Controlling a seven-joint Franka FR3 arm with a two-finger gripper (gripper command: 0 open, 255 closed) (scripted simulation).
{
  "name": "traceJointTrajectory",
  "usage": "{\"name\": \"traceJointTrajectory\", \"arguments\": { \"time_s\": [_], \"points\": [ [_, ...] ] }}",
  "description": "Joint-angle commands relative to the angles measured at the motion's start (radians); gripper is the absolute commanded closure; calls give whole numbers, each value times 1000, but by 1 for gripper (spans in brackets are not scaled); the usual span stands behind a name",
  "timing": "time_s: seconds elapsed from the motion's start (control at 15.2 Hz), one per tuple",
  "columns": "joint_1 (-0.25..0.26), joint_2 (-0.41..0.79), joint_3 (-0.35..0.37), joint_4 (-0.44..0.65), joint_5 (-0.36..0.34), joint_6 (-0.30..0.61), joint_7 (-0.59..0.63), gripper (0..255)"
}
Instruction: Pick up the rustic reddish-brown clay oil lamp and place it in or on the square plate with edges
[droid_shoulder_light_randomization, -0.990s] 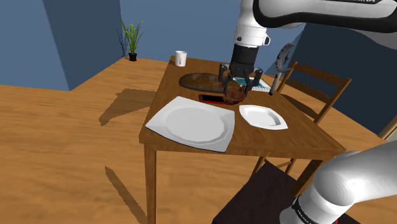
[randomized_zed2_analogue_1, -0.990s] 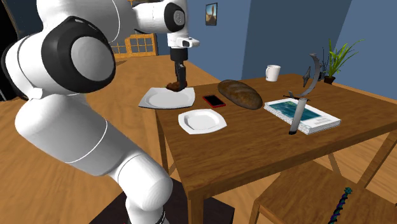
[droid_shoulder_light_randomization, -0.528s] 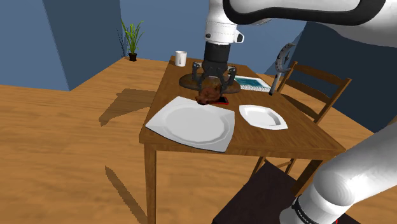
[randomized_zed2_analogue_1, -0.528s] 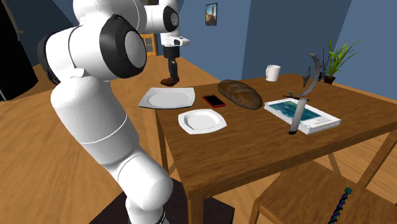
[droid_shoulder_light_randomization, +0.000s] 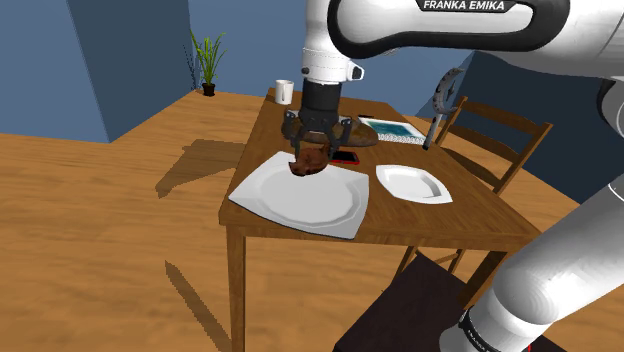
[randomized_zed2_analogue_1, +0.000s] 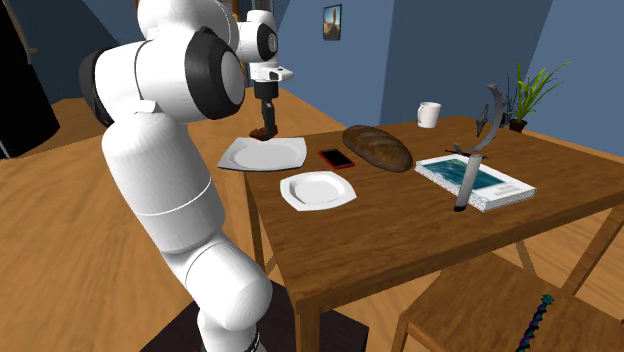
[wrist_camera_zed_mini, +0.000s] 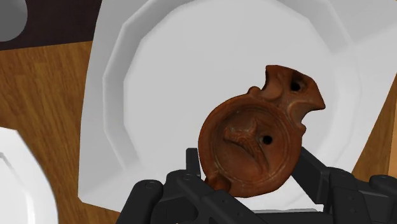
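one lamp (droid_shoulder_light_randomization: 307, 163), reddish-brown, clasped by the tool (droid_shoulder_light_randomization: 311, 149), hangs over the large square plate (droid_shoulder_light_randomization: 290, 207) on the worktop (droid_shoulder_light_randomization: 420, 226), just above centre of the shoulder view.

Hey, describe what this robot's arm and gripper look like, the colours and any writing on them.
The arm is built of rounded, glossy white segments with dark round caps at the joints. A black band on one segment carries white lettering reading FRANKA EMIKA. The gripper is all black, with two angular fingers on a blocky black body.
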Motion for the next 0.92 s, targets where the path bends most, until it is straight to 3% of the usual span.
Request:
{"name": "traceJointTrajectory", "arguments": {
  "time_s": [0.0, 0.4, 0.86],
  "points": [
    [1, -6, 0, -33, 4, 29, -3, 255],
    [4, -11, 3, -119, 8, 110, -6, 255],
    [4, -11, 3, -119, 8, 110, -6, 255]
  ]
}}
